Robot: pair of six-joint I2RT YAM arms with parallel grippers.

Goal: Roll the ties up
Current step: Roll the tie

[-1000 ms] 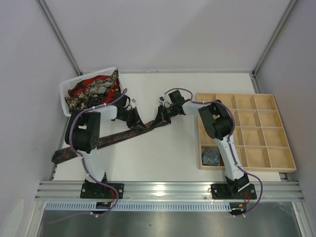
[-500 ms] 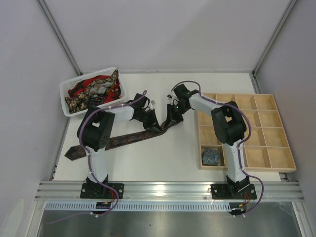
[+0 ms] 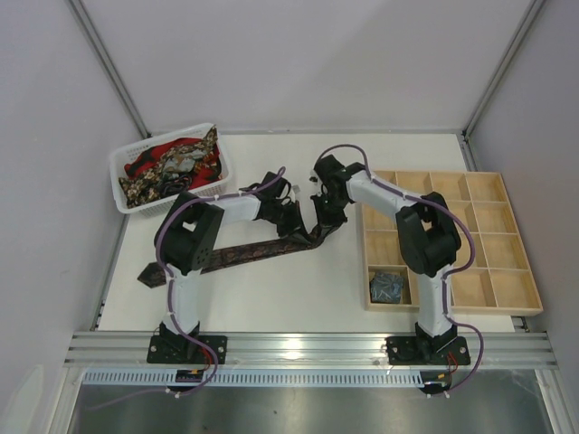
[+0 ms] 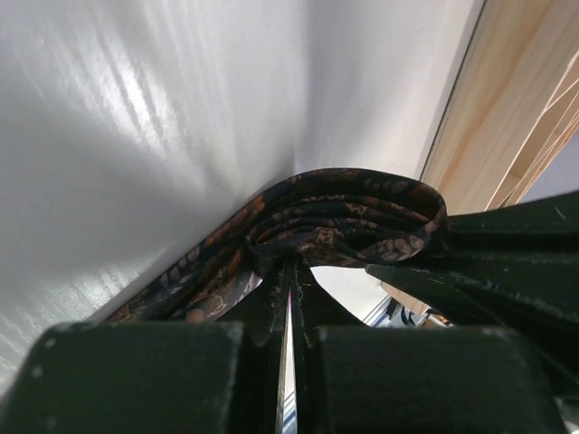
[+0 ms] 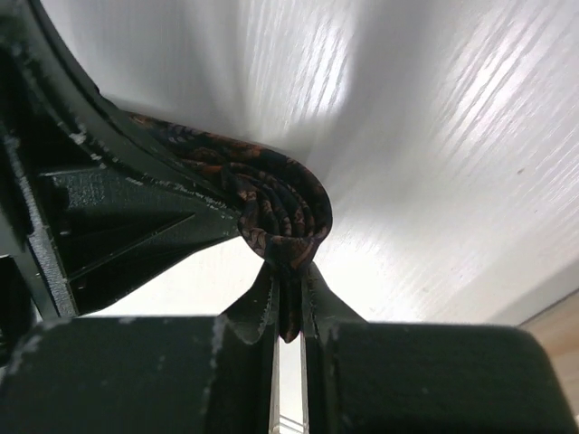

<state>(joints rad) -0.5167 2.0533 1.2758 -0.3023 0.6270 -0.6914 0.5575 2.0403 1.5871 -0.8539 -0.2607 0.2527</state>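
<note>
From above, the wooden tray [image 3: 450, 201] takes up the right half of the desk [image 3: 298, 294]. Just beside the tray's left edge the two arms meet: the left tool [image 3: 295, 223] and the right tool [image 3: 323, 222] are both down on one end of a dark tie [image 3: 240, 254], though from up here I cannot tell how their fingers stand. That end is bunched up near the tray. The rest of the tie runs flat across the desk away from it, the pointed tip well apart from the tray. A grey-blue coil [image 3: 387, 287] lies in the tray's near-left compartment. Far from the tray, at the back left, a white basket [image 3: 116, 181] holds a heap of ties [image 3: 172, 161], red and gold-black among them. In the left wrist view the left tool [image 4: 289, 280] is pressed together on the dark tie [image 4: 348, 217], pinching the underside of its rolled end. The tray's pale wood [image 4: 507, 117] shows close behind, and the other arm's black fingers touch the roll from the tray side. In the right wrist view the right tool [image 5: 288, 294] is likewise squeezed tight on the roll [image 5: 280, 203], gripping it from below, with the left tool's black body against it on the side away from the tray.
</note>
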